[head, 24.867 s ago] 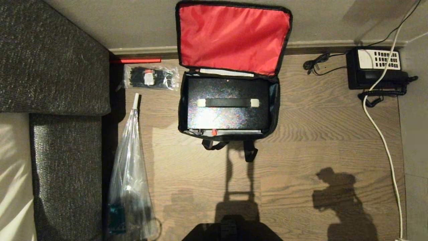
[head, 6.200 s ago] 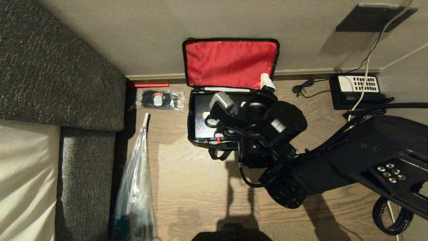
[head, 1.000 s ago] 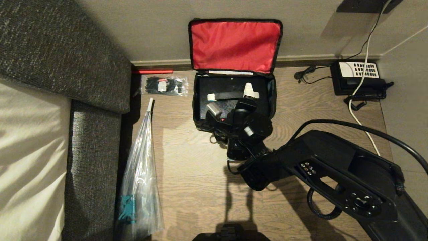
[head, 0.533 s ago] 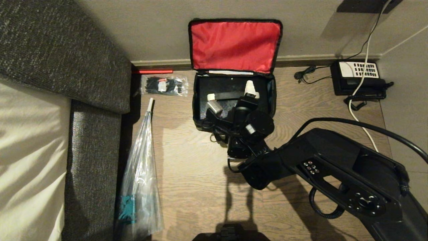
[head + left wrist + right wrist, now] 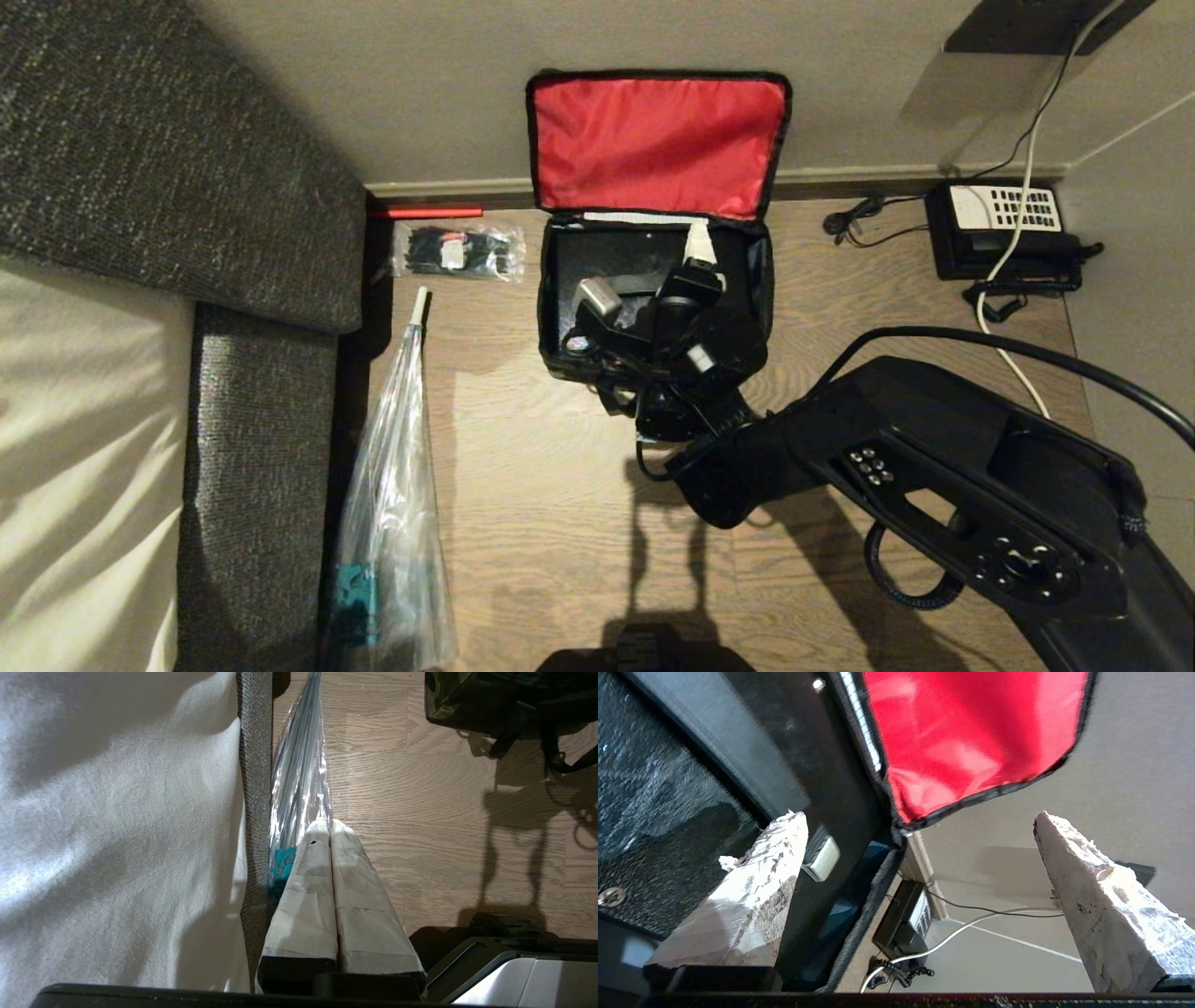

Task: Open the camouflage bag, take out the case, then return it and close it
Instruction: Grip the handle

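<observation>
Here the right pincer hangs wide open, empty, above the case.

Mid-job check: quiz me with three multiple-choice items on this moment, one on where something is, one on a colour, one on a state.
1. Where is the case?
A. on the floor beside the sofa
B. inside the camouflage bag
C. on the telephone

2. What colour is the bag's lid lining?
A. red
B. blue
C. yellow

3. How is the right gripper?
A. shut on the case handle
B. shut on the zipper
C. open, holding nothing

Key: 1 B, the case lies inside the camouflage bag. 2 A, the raised lid lining leaning on the wall is red. 3 C, the right gripper has its fingers wide apart over the case's far right end, with nothing between them. The left gripper is shut, parked by the sofa.
</observation>
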`<state>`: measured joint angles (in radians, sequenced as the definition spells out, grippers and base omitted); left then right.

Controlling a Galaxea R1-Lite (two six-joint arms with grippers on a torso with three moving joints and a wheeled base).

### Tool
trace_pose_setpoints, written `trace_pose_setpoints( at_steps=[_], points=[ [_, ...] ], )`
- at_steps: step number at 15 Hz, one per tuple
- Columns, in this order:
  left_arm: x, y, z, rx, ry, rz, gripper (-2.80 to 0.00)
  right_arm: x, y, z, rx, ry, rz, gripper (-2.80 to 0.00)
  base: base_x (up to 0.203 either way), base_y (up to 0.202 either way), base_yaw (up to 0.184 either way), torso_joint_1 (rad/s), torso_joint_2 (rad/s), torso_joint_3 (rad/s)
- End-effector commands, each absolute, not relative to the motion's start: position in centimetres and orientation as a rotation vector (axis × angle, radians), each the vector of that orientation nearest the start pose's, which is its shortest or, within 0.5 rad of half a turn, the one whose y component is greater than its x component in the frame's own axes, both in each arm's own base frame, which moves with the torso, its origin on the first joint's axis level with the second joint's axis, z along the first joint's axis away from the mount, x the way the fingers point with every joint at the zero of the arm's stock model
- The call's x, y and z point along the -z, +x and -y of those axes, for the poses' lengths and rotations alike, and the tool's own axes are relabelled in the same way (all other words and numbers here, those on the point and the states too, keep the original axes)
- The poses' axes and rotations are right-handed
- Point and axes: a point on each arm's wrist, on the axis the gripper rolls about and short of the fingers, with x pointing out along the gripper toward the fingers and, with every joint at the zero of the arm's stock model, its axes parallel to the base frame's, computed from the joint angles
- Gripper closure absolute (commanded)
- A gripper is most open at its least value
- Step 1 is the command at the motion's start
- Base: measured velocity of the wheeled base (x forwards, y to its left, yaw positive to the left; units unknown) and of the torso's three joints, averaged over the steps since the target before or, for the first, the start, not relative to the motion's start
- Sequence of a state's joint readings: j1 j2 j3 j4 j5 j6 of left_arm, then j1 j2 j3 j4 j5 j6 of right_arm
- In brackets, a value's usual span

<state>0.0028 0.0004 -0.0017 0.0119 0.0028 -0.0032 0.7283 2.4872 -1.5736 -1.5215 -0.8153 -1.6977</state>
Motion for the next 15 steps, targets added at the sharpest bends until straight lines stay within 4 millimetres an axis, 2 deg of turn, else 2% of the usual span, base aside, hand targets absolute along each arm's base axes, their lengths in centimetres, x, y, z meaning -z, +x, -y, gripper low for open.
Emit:
trace_pose_setpoints(
  at_steps=[1, 15],
  points=[
    [-7.46, -2.29, 0.00, -0.005, 0.000, -0.011, 0.00, -14.52, 37.09, -30.90, 0.413, -1.247, 0.237, -2.80, 0.000, 0.000, 0.000, 0.000, 0.00, 0.000],
    [-7.44, -2.28, 0.00, -0.008, -0.008, -0.011, 0.00, -14.51, 37.09, -30.90, 0.413, -1.247, 0.237, -2.80, 0.000, 0.000, 0.000, 0.000, 0.00, 0.000]
  ],
)
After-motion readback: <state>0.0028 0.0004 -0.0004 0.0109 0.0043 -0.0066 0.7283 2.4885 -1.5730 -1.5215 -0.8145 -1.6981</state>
